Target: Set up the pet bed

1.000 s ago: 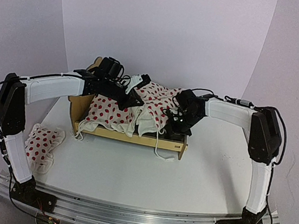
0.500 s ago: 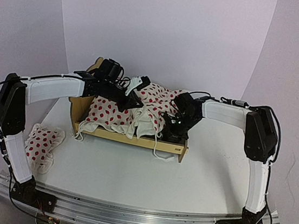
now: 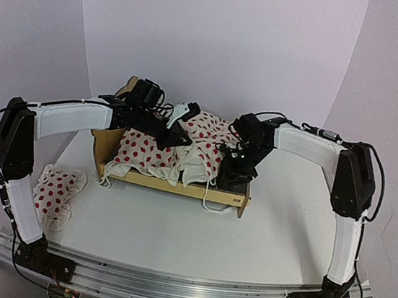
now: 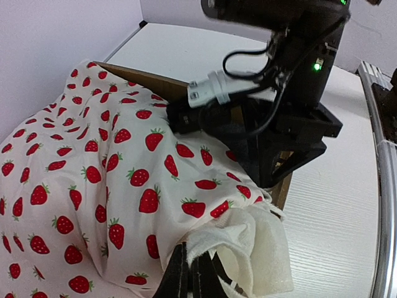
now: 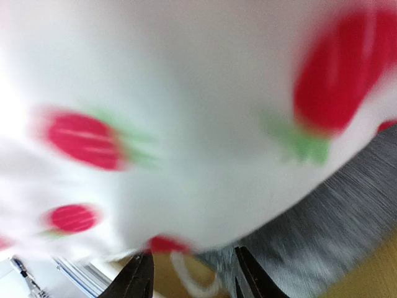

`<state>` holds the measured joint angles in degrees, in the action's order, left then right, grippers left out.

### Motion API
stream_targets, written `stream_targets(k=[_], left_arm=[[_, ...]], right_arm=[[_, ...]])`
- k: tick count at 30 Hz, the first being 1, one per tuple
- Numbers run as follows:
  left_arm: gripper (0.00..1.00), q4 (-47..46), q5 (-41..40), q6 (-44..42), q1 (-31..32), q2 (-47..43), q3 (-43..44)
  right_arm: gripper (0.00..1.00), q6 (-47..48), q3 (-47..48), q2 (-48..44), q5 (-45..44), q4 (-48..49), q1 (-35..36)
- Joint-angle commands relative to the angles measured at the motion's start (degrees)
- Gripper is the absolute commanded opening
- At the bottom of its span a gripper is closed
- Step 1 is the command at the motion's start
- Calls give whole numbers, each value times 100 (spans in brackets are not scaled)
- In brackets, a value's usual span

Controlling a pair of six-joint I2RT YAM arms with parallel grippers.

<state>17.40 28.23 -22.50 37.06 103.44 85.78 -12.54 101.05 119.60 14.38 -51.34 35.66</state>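
Note:
The pet bed [image 3: 157, 181] is a light plywood frame in the middle of the table, headboard to the left. A cream strawberry-print cloth [image 3: 144, 149] lies bunched over it. My left gripper [image 3: 181, 138] hovers over the bed's middle, shut on a fold of that cloth [image 4: 118, 167], pinching its white terry underside between the fingers [image 4: 177, 276]. My right gripper [image 3: 237, 170] sits at the foot end, open. In the right wrist view its fingers [image 5: 140, 277] stand apart below the blurred cloth [image 5: 186, 124], with the grey mattress pad [image 5: 338, 220] beside them.
A small strawberry-print pillow [image 3: 56, 189] lies on the table at the left, beside the left arm. A white cord loop [image 3: 214, 205] of the cloth hangs over the bed's front rail. The curved backdrop wall rises close behind the bed.
My right gripper's jaws have parted and let the cloth go at the foot end, shifting slightly. The left gripper keeps its hold and has barely moved.

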Motion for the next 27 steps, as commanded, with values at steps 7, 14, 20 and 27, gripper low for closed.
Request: stream_targets(k=[7,14,20,27], left_arm=[[0,-170,774,389,201,-69,-143],[0,-216,452,372,205,-9,-32],[0,-219,455,359,205,27,0],[0,-103,352,286,205,62,101]], right_arm=[[49,93,-820,-1741,-638,-117,-1],[46,412,-3639,-3673,-1664,3095,1031],[45,313,-7145,-4002,-3169,8603,1860],[42,302,-7567,-2090,-4079,11511,2149]])
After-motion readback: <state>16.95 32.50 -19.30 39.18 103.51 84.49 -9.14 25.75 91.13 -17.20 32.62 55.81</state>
